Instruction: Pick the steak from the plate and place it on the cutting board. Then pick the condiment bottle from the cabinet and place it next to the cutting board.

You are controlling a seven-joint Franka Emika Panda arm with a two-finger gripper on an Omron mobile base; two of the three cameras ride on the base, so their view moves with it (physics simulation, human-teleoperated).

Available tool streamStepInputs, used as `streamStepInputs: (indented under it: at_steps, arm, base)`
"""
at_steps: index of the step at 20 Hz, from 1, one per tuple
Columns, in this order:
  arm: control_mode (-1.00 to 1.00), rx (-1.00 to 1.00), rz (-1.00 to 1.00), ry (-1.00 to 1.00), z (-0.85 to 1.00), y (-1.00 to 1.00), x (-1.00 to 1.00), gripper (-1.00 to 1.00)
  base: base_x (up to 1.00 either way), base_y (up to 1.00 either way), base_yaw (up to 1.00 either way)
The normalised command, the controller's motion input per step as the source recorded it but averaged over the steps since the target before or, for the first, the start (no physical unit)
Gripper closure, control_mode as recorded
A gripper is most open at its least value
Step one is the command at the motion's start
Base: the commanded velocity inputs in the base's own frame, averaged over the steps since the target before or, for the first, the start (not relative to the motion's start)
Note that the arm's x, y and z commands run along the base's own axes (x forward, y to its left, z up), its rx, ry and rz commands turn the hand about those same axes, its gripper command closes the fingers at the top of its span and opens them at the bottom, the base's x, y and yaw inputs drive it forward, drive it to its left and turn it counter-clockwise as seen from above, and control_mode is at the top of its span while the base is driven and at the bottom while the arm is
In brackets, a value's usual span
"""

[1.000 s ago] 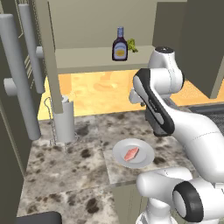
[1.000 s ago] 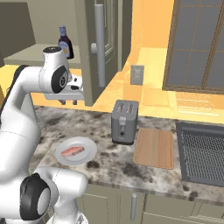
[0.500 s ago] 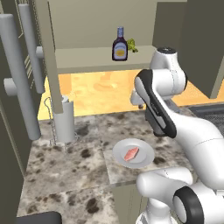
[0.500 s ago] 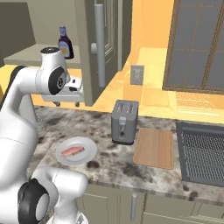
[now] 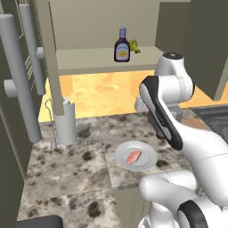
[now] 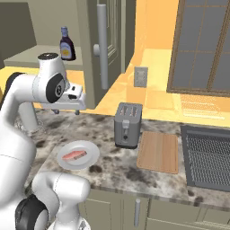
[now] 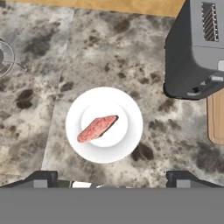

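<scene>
The steak (image 7: 97, 128) lies flat and pinkish-red in the middle of the round white plate (image 7: 127, 144) on the speckled counter. My gripper (image 7: 111, 179) hangs well above the plate, pointing down, fingers spread wide and empty. In the base views the steak (image 5: 133, 156) (image 6: 74, 155) rests on the plate (image 5: 148, 153) (image 6: 91, 154) in front of the arm. The wooden cutting board (image 6: 158, 151) (image 7: 216, 118) lies to the right past the toaster. The condiment bottle (image 5: 121, 46) (image 6: 67, 44) stands upright on the shelf of the open cabinet (image 5: 84, 59) (image 6: 27, 56).
A grey toaster (image 6: 127, 125) (image 7: 197, 48) stands between plate and board. The dark sink (image 6: 209, 157) is right of the board. A grey cylinder in a wire holder (image 5: 65, 122) stands at the counter's left. A green vegetable (image 5: 134, 46) sits beside the bottle. A tall dark unit (image 5: 18, 80) rises at left.
The gripper's fingers have spread from about half open to wide open. The arm has shifted only slightly above the plate; steak and bottle have not moved.
</scene>
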Motion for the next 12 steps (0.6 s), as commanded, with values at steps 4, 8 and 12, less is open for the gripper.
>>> streamStepInputs:
  at_steps: [4, 8, 12]
  arm:
    - [-1.00, 0.00, 0.00, 0.00, -0.19, 0.00, -0.14, -1.00]
    - [-1.00, 0.02, 0.00, 0.00, -0.19, 0.00, -0.11, -1.00]
    - [-1.00, 0.06, 0.00, 0.00, -0.20, 0.00, -0.06, -1.00]
  base:
    - [0.00, 0.00, 0.00]
    - [0.00, 0.00, 0.00]
    - [0.00, 0.00, 0.00]
